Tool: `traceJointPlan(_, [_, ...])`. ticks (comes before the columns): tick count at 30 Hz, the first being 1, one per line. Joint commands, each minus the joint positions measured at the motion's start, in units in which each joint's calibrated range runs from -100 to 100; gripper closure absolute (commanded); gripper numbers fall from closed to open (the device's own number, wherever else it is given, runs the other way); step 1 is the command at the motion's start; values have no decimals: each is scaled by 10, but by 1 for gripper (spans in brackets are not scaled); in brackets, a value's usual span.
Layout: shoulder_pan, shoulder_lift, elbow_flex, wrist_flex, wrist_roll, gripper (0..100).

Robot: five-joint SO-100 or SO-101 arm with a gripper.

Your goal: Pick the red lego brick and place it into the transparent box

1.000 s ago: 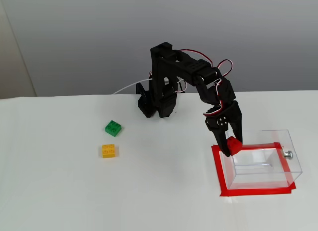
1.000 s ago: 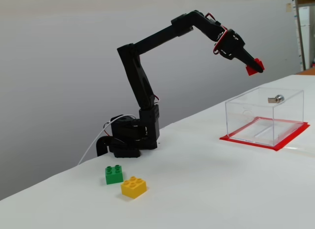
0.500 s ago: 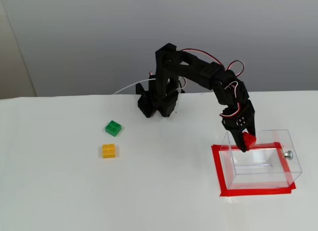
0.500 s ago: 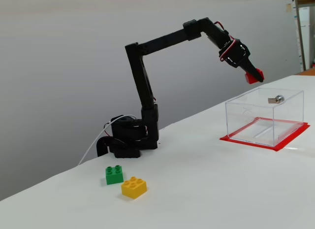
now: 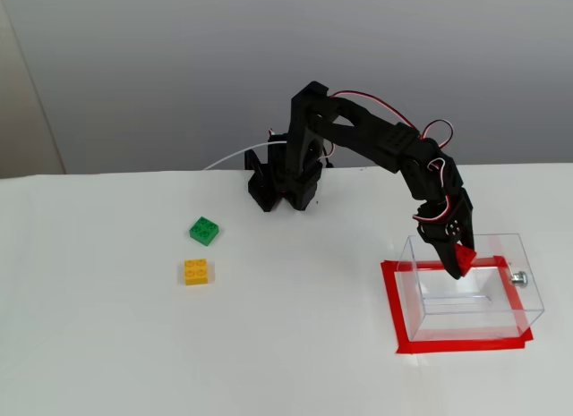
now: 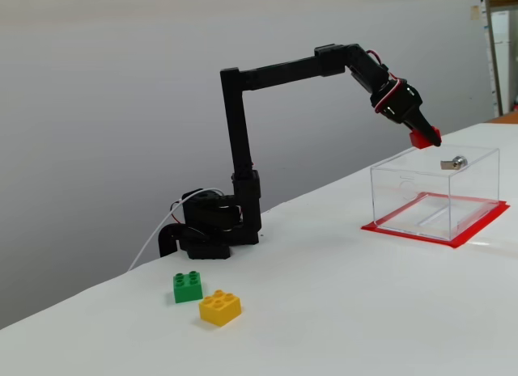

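Observation:
In both fixed views the red lego brick (image 5: 464,260) (image 6: 424,138) is pinched at the tip of my black gripper (image 5: 460,264) (image 6: 425,139), which is shut on it. The arm is stretched out so the brick hangs just above the open top of the transparent box (image 5: 474,300) (image 6: 437,190). The box stands on the white table inside a red tape frame, with a small silver knob (image 5: 517,277) (image 6: 458,161) on one wall. The box interior looks empty.
A green brick (image 5: 205,230) (image 6: 188,286) and a yellow brick (image 5: 197,271) (image 6: 220,307) lie close together on the table, far from the box. The arm's base (image 5: 279,182) (image 6: 209,226) sits at the back with a white cable trailing off.
The arm has reached further out, carrying the red brick from the box's near edge to over its opening and slightly lower. The box and other bricks have not moved.

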Motion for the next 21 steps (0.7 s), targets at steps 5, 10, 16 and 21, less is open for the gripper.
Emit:
traceJointPlan(5, [-24, 19, -28, -40, 0, 92])
traceJointPlan(10, [-33, 31, -35, -46, 0, 92])
traceJointPlan(16, [-33, 36, -58, -46, 0, 91])
traceJointPlan(21, [-33, 36, -52, -44, 0, 77])
